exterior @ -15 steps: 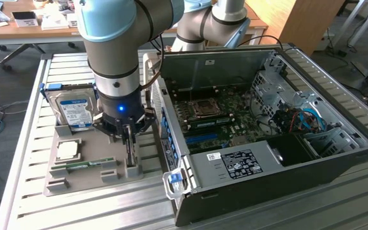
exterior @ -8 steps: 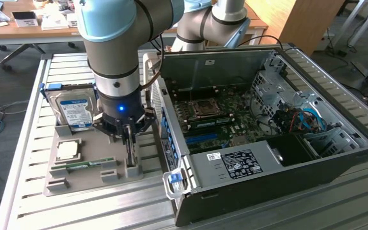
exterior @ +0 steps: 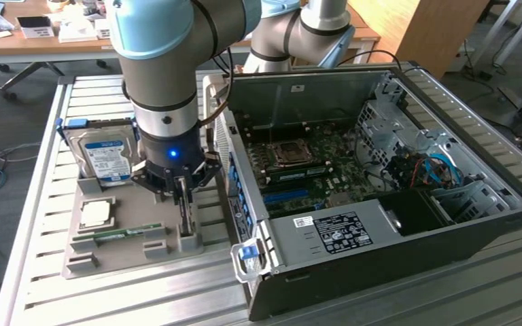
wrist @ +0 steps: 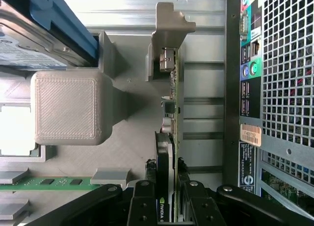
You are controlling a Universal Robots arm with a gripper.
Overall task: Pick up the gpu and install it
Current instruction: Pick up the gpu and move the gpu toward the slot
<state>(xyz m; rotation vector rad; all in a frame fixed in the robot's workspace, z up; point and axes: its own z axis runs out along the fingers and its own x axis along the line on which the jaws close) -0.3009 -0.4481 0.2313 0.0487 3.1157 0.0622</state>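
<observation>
One arm at work; end effector [exterior: 179, 193] is straight above the tray [exterior: 134, 257] on the desk [exterior: 152, 302], at the tray edge nearest the case [exterior: 478, 224].

Gpu [wrist: 172, 113]: stands on its long edge in the tray slot along that case-side edge. Long axis runs along the edge, parallel to the case wall. Its end away from the metal bracket sits in the tray's upright post.

End effector state: partly closed, one finger on each broad face of the gpu. Fingers [wrist: 144, 206] look pressed against the card, so I judge the grip made. They cross the card's thin dimension, square to its long axis, at the end away from the bracket.

Key relation: card lies directly beneath the end effector, between the jaws, with no offset to either side. From the seated end I judge it not yet lifted out of the tray.

Other tray items: hard drive [exterior: 105, 157] upright at the far corner, memory stick [exterior: 116, 235] lying flat. Both are well apart from the fingers.
</observation>
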